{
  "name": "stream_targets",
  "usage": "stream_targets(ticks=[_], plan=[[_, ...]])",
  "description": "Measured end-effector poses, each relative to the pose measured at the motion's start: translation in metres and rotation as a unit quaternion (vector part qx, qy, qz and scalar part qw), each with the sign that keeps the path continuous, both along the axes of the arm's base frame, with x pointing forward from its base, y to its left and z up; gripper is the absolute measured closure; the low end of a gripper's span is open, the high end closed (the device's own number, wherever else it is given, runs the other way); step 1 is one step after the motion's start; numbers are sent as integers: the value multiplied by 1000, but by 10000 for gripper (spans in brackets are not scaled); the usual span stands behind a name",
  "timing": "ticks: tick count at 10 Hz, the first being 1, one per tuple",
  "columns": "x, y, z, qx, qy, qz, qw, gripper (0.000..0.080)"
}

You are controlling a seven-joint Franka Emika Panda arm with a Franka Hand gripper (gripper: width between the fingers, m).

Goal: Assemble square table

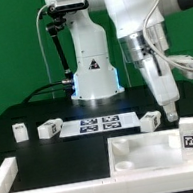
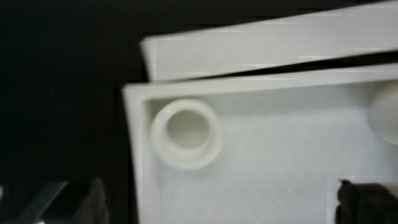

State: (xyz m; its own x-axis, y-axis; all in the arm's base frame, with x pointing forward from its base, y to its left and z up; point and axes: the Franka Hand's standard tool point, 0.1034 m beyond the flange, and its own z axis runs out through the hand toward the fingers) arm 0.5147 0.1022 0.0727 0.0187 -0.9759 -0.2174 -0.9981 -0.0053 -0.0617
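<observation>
The square tabletop lies flat at the front of the exterior view's right, with round sockets in its upper face. In the wrist view its corner fills the frame, with one round socket. My gripper hangs over the slab's far right corner. It is open: the two dark fingertips stand wide apart with the slab's face between them. One tagged leg stands at the slab's right edge. Another leg lies just behind the slab. Two more legs lie at the left.
The marker board lies at mid table in front of the robot base. The white rail frame runs along the front left. A flat white piece shows beyond the slab's corner in the wrist view; I cannot tell which part it is.
</observation>
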Motion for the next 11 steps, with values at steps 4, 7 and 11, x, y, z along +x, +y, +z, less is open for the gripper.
stream_targets(ticks=[4, 7, 11], plan=[[-26, -10, -2, -5, -12, 202, 979, 150], [-30, -11, -4, -8, -26, 283, 959, 150], [-82, -15, -33, -16, -1, 389, 921, 150]])
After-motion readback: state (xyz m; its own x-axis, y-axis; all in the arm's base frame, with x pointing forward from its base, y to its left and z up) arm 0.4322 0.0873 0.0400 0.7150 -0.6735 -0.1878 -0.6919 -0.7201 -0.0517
